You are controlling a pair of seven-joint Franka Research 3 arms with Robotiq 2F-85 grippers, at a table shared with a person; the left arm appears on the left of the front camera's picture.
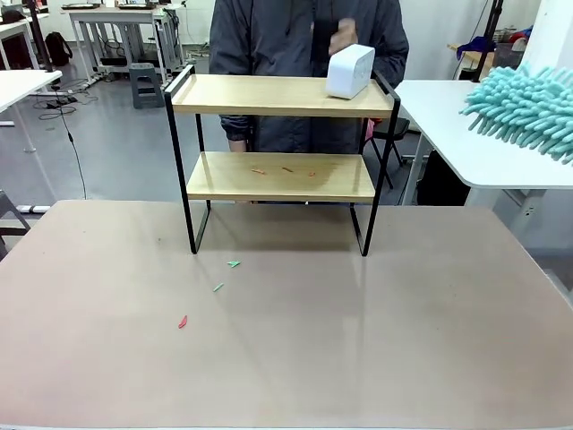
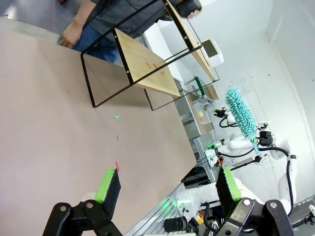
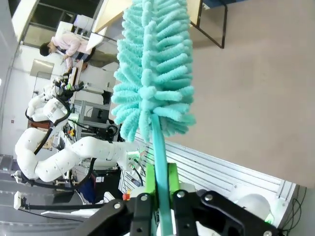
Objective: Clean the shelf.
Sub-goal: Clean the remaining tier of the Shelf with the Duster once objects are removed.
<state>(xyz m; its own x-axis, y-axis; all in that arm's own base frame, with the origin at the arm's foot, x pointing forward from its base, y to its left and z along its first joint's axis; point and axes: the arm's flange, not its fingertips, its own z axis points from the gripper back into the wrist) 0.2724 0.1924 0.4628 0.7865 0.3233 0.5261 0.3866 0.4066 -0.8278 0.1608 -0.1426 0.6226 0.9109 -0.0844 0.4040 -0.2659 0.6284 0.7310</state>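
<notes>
Right end effector [image 3: 161, 181] clamps duster [image 3: 152, 64]; left end effector [image 2: 167, 183] gapes.

At bottom centre the right gripper [image 3: 162, 192] clamps its green pads [image 3: 173, 181] on the teal duster [image 3: 153, 69], whose fluffy head reaches the top edge, beside the beige tabletop [image 3: 256, 103].

Your shelf [image 1: 269, 95] stands upright and square to you at the far middle of the table [image 1: 376, 340]. It is a small two-tier rack: two light wooden boards in a thin black metal frame, with black legs planted on the tabletop. On the lower board [image 1: 224, 179] you'll see a few small orange-red scraps [image 1: 285, 169], scattered near its middle.
</notes>
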